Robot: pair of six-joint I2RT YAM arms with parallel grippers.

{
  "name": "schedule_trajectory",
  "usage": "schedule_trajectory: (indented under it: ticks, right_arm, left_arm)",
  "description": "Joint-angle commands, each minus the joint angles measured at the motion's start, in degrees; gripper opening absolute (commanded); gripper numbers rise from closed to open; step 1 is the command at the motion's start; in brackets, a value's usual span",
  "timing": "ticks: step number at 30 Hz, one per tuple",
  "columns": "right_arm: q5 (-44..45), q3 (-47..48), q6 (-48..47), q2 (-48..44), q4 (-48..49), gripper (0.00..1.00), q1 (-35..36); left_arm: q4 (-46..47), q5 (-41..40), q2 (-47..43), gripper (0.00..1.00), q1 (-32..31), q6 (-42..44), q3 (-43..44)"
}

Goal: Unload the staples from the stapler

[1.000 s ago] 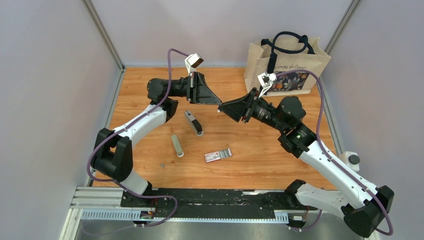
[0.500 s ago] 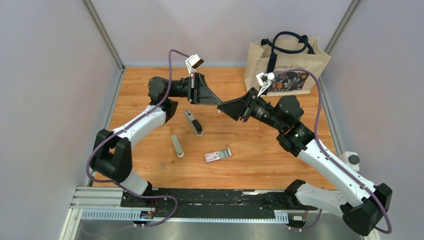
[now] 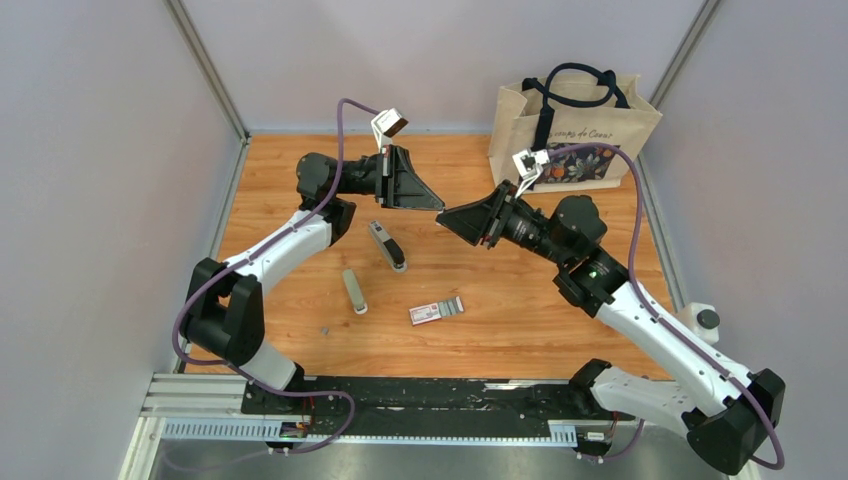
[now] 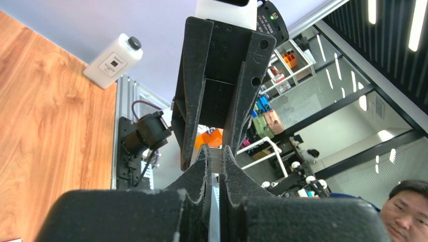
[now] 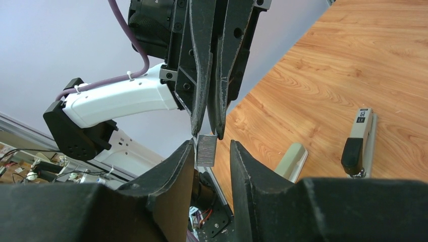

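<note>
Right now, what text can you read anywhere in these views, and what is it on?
"de Coeur": script on the tote bag, roughly read; the word before it is blurred.
Too small to read: print on the red-and-white box.
Too small to read: label on the white bottle.
Blurred: label on the stapler.

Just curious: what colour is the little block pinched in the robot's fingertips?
The block is silvery grey, finely ridged; clearest in the right wrist view.
</note>
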Motion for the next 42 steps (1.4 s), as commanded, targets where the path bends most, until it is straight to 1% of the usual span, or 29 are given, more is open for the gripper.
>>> schedule_trajectory:
  ticks: [1, 8, 11, 14, 17, 18, 20, 21, 22, 23, 24, 25, 26, 27, 28, 29, 30, 31, 32, 33, 34, 35, 36, 37, 38, 39, 40, 41, 42]
  right_arm:
    - [0.37, 0.01, 0.32, -1.49, 2.14, 0.32, 0.39]
    - [0.72, 0.01, 0.41, -1.31, 1.70, 0.21, 0.31]
    - [1.08, -0.08, 0.50, -1.66, 1.44, 0.17, 0.39]
    - [1.52, -0.17, 0.32, -1.84, 0.56, 0.14, 0.31]
    - [2.31, -0.43, 0.06, -2.36, -0.58, 0.13, 0.31]
    - [2.74, -0.52, -0.03, -2.45, -1.28, 0.13, 0.31]
    - [3.01, -0.69, -0.12, -2.54, -1.99, 0.12, 0.39]
    - [3.01, -0.69, -0.29, -2.63, -2.69, 0.12, 0.31]
    - [3.10, -0.69, -0.47, -2.63, -3.22, 0.12, 0.31]
    - [3.27, -0.69, -0.64, -2.72, -3.74, 0.12, 0.39]
    - [3.54, -0.69, -1.08, -2.63, -5.05, 0.12, 0.31]
    - [3.71, -0.61, -1.43, -2.72, -5.94, 0.12, 0.31]
    - [3.89, -0.52, -1.87, -2.72, -6.82, 0.12, 0.31]
    - [4.67, -0.52, -2.83, -2.72, -8.83, 0.12, 0.39]
    - [5.12, -0.69, -3.28, -2.72, -10.32, 0.12, 0.31]
    - [5.56, -0.95, -3.81, -2.63, -11.38, 0.12, 0.39]
    - [5.99, -1.30, -4.33, -2.45, -13.05, 0.12, 0.31]
    - [6.35, -1.39, -5.47, -2.10, -14.28, 0.12, 0.39]
    - [6.52, -1.40, -6.09, -0.88, -15.69, 0.12, 0.31]
    - [7.22, -1.13, -6.70, -0.09, -19.09, 0.12, 0.48]
    - [8.19, -1.13, -7.93, 0.79, -20.96, 0.11, 0.66]
    - [9.15, -1.13, -8.72, 2.80, -22.63, 0.11, 1.18]
    - [11.69, -1.13, -9.52, 4.04, -25.95, 0.10, 1.71]
    - [13.80, -0.78, -11.09, 5.44, -27.99, 0.08, 2.58]
    - [16.08, -0.35, -11.89, 8.50, -30.01, 0.08, 4.94]
    - [20.11, 0.27, -12.33, 10.19, -32.99, 0.07, 6.09]
    - [22.15, 0.62, -12.51, 11.94, -34.32, 0.05, 7.41]
    - [24.52, 0.97, -12.25, 14.92, -35.38, 0.05, 9.77]
    - [26.98, 1.24, -12.07, 16.43, -36.78, 0.05, 10.84]
  left_arm:
    - [1.41, -0.25, -2.42, 0.01, 0.03, 1.48, 2.44]
    - [0.89, -0.34, -2.77, 0.01, 0.03, 2.44, 2.00]
    - [0.19, -0.08, -3.03, 0.03, 0.03, 3.66, 2.09]
    - [-2.88, 0.01, -3.82, 0.07, 0.03, 6.39, 2.09]
    - [-10.34, -0.25, -5.66, 0.15, 0.03, 13.58, 1.91]
    - [-14.19, -0.34, -6.19, 0.23, 0.03, 15.34, 1.91]
    - [-18.25, -0.86, -7.68, 0.35, -0.06, 20.88, 1.91]
    - [-22.19, -1.13, -8.21, 0.48, 0.03, 22.55, 2.00]
    - [-24.31, -1.39, -8.65, 0.50, -0.06, 26.22, 2.00]
    - [-26.51, -1.65, -9.44, 0.52, -0.06, 27.91, 2.61]
    - [-30.80, -1.92, -9.80, 0.63, 0.03, 29.84, 3.05]
    - [-33.45, -2.18, -10.06, 0.68, 0.03, 31.60, 3.40]
    - [-36.52, -2.36, -10.76, 0.72, 0.03, 36.23, 4.80]
    - [-42.99, -2.62, -10.94, 0.73, 0.03, 38.54, 5.60]
    - [-46.71, -2.88, -11.21, 0.73, 0.03, 40.74, 6.56]
    - [-51.27, -4.02, -11.47, 0.74, 0.12, 47.64, 8.92]
    - [-62.80, -4.99, -11.56, 0.75, 0.12, 51.97, 10.42]
    - [-70.14, -6.48, -11.65, 0.76, 0.12, 56.88, 12.09]
    - [-76.83, -10.23, -11.73, 0.76, 0.12, 66.85, 15.33]
    - [-87.51, -12.36, -11.65, 0.76, 0.12, 71.22, 16.58]
    - [-91.71, -13.94, -11.47, 0.76, 0.12, 74.83, 18.24]
    - [-95.40, -17.79, -11.38, 0.76, 0.20, 81.48, 18.69]
    - [-102.23, -19.65, -11.30, 0.76, 0.20, 84.85, 19.13]
    - [-104.90, -20.54, -11.21, 0.75, 0.20, 87.93, 19.31]
    - [-109.72, -23.60, -11.29, 0.74, 0.20, 93.53, 19.05]
    - [-111.07, -25.54, -11.56, 0.73, 0.20, 96.02, 18.53]
    - [-111.87, -27.13, -12.26, 0.72, 0.29, 97.70, 16.61]
    - [-112.92, -29.58, -12.87, 0.72, 0.29, 100.93, 15.37]
    - [-112.93, -30.65, -13.49, 0.72, 0.29, 102.10, 14.05]
